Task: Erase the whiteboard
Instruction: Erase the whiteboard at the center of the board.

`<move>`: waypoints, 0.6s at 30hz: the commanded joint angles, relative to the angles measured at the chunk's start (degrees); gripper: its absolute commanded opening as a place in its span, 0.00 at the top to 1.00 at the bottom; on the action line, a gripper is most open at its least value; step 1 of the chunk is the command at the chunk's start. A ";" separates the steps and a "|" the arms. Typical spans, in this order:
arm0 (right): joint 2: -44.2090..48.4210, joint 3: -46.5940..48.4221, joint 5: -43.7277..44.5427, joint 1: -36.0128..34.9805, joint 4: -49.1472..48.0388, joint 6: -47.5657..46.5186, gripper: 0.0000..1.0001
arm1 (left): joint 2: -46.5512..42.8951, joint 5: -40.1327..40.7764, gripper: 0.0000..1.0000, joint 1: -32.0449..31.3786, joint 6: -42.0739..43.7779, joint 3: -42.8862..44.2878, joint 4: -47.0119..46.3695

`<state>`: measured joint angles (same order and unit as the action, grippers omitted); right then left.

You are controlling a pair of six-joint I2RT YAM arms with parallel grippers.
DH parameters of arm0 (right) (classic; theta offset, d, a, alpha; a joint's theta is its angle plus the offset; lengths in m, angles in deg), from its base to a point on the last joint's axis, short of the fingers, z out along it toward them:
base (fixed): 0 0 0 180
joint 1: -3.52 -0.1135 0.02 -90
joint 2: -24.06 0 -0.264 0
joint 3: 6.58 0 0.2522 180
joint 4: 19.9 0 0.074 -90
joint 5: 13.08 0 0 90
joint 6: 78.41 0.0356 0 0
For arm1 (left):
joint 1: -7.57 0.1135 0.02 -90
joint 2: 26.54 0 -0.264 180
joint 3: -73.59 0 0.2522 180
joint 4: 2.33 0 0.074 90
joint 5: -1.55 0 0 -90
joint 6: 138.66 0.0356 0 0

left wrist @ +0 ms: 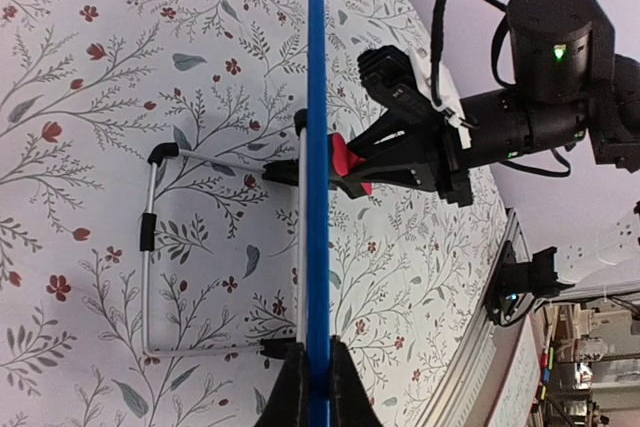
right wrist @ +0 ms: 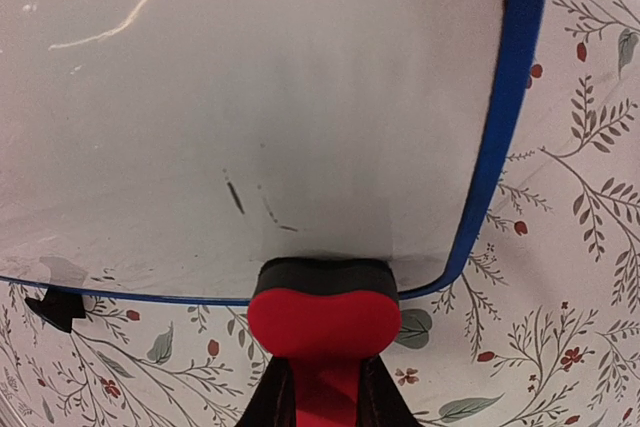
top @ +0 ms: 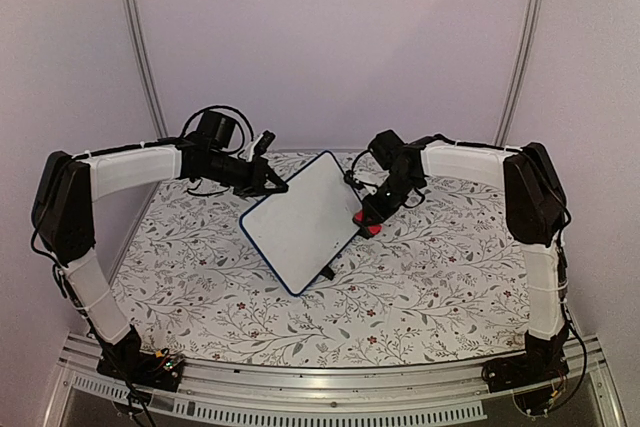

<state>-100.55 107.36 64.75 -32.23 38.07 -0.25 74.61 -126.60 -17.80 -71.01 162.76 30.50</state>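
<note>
The whiteboard (top: 300, 222), tilted mid-table with its edge clamped in the left gripper (left wrist: 317, 392), looks nearly clean (faint strokes (right wrist: 236, 197) left near one corner); the right gripper (right wrist: 322, 399) pinches the red eraser (right wrist: 322, 319) there

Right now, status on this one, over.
Left gripper shut on whiteboard frame. Right gripper shut on red eraser, at board's edge. Faint dark marks near eraser. Nothing in the way.

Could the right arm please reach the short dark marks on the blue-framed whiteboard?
Probably yes: the right gripper holds the red eraser block at the blue-framed whiteboard, close beside the dark marks; nothing lies between.
</note>
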 commanded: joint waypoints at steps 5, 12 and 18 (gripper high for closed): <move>-0.83 1.89 1.02 -1.74 -0.49 0.63 0.98 | -1.57 -2.18 1.00 -0.64 1.09 0.08 -1.23; -2.93 10.60 3.20 -3.94 1.26 0.37 0.98 | -1.65 -2.06 1.00 -0.73 1.11 0.08 -1.23; -2.27 11.05 3.97 -4.02 0.71 0.76 0.98 | -1.65 -2.10 1.00 -0.63 1.10 0.08 -1.18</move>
<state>-101.78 117.68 67.62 -35.92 40.58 0.10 74.61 -126.49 -17.80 -70.99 162.76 30.52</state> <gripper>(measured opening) 0.163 0.029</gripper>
